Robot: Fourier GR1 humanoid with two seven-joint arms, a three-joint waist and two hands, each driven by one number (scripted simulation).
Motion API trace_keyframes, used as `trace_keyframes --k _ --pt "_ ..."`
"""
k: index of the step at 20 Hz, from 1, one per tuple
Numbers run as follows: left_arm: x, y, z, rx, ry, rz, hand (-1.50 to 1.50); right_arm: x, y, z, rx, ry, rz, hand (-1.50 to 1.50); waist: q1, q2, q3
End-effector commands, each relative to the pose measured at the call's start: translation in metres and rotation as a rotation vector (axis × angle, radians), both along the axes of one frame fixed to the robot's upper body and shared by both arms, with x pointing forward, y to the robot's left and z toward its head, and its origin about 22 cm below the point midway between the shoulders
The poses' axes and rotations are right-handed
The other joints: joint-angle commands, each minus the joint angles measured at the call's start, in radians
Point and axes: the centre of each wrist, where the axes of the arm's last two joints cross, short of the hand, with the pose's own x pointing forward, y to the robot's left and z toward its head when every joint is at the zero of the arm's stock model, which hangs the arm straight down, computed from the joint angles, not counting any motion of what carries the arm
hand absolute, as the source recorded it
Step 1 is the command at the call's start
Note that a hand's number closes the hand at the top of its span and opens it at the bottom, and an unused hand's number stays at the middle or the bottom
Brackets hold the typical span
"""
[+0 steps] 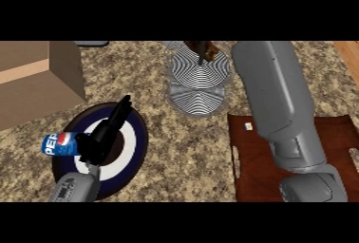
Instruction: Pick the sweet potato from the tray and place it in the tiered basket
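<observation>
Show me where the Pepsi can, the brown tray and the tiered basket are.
Pepsi can (pixel 59 144): head view, on its blue label.
Brown tray (pixel 335 137): head view, on bare surface right of the forearm.
Tiered basket (pixel 200 92): head view, on its striped lower tier.

I have one view only, from my head, looking steeply down at the speckled counter (pixel 182 142). It sits close: my right forearm (pixel 280 104) fills much of the right half of the frame, running from the lower edge to the top. My left forearm (pixel 73 187) enters at the lower left. The frame reaches from a cardboard box (pixel 35 80) at upper left to a brown tray (pixel 336 137) at right.
</observation>
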Motion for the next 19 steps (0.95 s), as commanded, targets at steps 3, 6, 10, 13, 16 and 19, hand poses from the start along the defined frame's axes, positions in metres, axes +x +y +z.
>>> trace_keyframes --k 3,6,10,13,16,19 --pt "-0.014 0.022 -0.011 0.008 0.034 0.063 0.0 -0.001 -0.013 0.015 0.035 -0.134 -0.29 -1.5 -0.065 -0.026 -0.002" --pt "-0.011 0.024 -0.011 -0.003 0.023 0.086 0.0 -0.008 -0.022 0.006 -0.018 -0.196 -0.361 -1.5 -0.087 -0.028 -0.001" --pt "-0.013 0.028 -0.009 0.01 0.036 0.086 0.0 -0.03 -0.035 0.033 -0.012 -0.339 -0.399 -1.5 -0.102 -0.047 0.001" --pt "-0.019 0.039 -0.016 0.021 0.044 0.129 0.0 -0.047 -0.049 0.032 -0.036 -0.351 -0.429 -1.5 -0.121 -0.055 0.001" --pt "-0.023 0.039 -0.018 0.005 0.064 0.124 0.0 -0.066 -0.06 0.026 -0.048 -0.342 -0.431 -1.5 -0.135 -0.066 0.002" --pt "-0.023 0.038 -0.016 -0.003 0.064 0.134 0.0 -0.084 -0.07 0.014 -0.039 -0.298 -0.422 -1.5 -0.139 -0.066 0.003"
